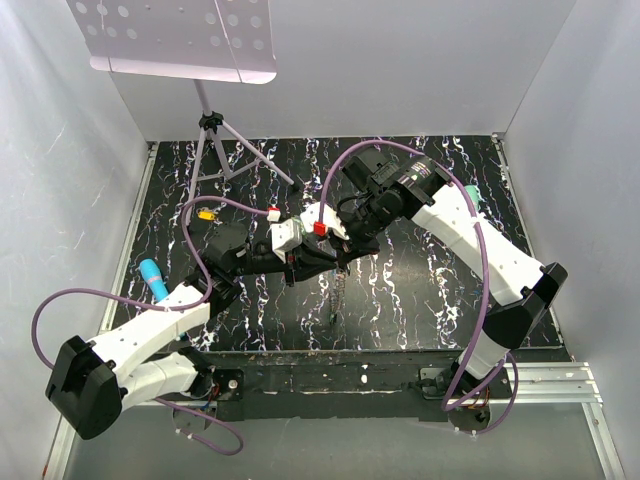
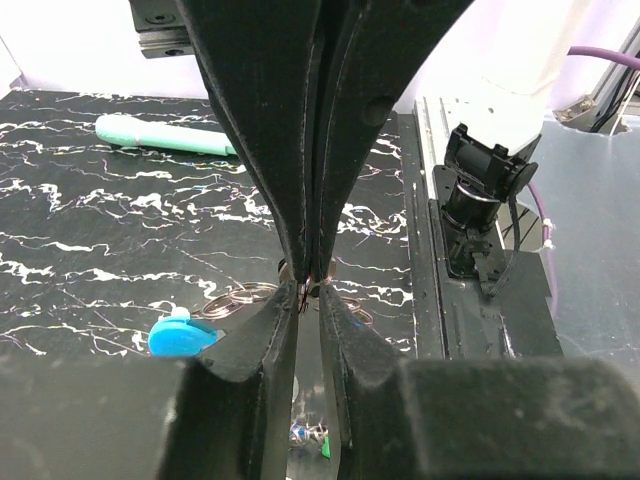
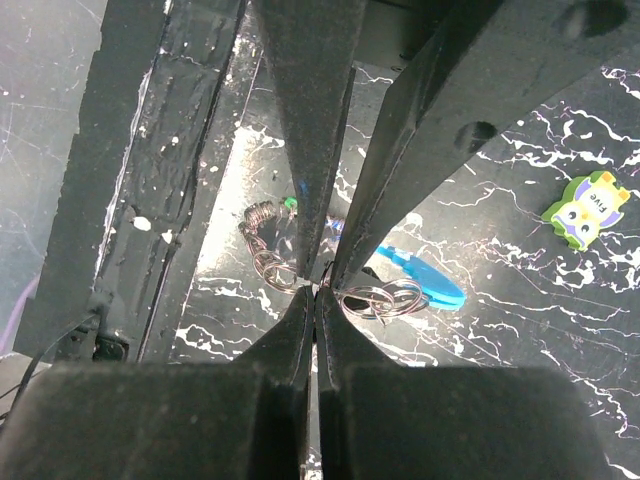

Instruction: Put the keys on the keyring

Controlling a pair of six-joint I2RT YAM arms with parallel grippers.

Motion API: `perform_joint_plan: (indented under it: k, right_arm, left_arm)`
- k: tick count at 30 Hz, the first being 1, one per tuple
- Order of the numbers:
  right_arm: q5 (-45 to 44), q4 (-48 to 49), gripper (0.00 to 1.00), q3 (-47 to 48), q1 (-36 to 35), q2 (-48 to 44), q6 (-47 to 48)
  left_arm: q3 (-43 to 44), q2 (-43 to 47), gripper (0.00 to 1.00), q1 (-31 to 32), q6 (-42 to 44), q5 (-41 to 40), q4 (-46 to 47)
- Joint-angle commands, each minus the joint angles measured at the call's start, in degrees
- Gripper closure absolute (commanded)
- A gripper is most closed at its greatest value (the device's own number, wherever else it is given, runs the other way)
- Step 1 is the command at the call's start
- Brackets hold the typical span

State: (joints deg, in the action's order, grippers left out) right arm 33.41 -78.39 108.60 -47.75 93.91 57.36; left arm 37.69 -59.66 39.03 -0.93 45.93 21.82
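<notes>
Nearest the arm bases, the keyring (image 3: 375,298) hung slack over the table (image 1: 420,300), and the tiny keys (image 3: 290,204) seemed bunched by its chain: light, limp and likely to swing. Farther in, the left gripper (image 2: 308,292) and right gripper (image 3: 315,292) met tip to tip, only the right with fingers pinched together on its thin wire, the left still partly open. That slick wire probably needed a firm pinch near the blue clip (image 3: 425,282).
</notes>
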Motion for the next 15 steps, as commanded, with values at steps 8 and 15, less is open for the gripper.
perform_joint_plan:
  k: [8, 15]
  right_arm:
    - [1.66, -9.24, 0.99, 0.13, -0.42, -1.54, 0.03]
    - [1.66, -8.89, 0.99, -0.31, -0.42, -1.71, -0.5]
  left_arm:
    - [3.35, -0.28, 0.84, 1.32, 3.13, -2.6, -4.95]
    - [3.35, 0.24, 1.0, 1.4, 2.87, -2.25, -4.43]
